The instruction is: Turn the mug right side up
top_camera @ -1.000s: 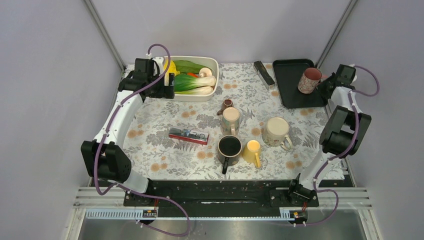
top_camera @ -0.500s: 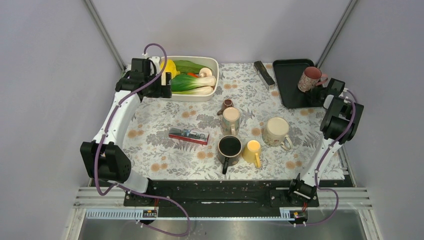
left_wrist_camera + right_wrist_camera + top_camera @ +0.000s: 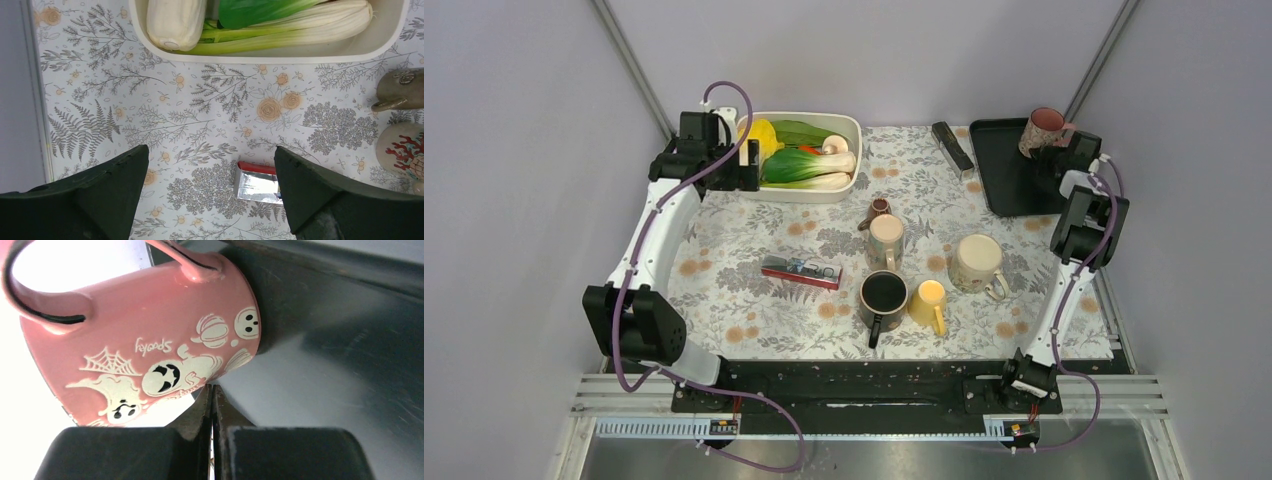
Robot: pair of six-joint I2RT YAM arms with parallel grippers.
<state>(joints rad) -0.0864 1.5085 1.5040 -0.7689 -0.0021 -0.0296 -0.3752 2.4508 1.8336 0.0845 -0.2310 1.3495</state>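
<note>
Rightward, a pink mug (image 3: 150,335) stands upright on the black tray (image 3: 325,365). The right gripper (image 3: 211,390) has its jaws clenched empty beside it; the left gripper (image 3: 210,170) has its jaws released.

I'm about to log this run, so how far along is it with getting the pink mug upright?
The mug is already upright. The pink mug stands on its base on the black tray, mouth up. In hand: the right gripper, fingers shut together, has its tips against the mug's side. Left to do: nothing. The left gripper hangs open over the tablecloth, uninvolved.
</note>
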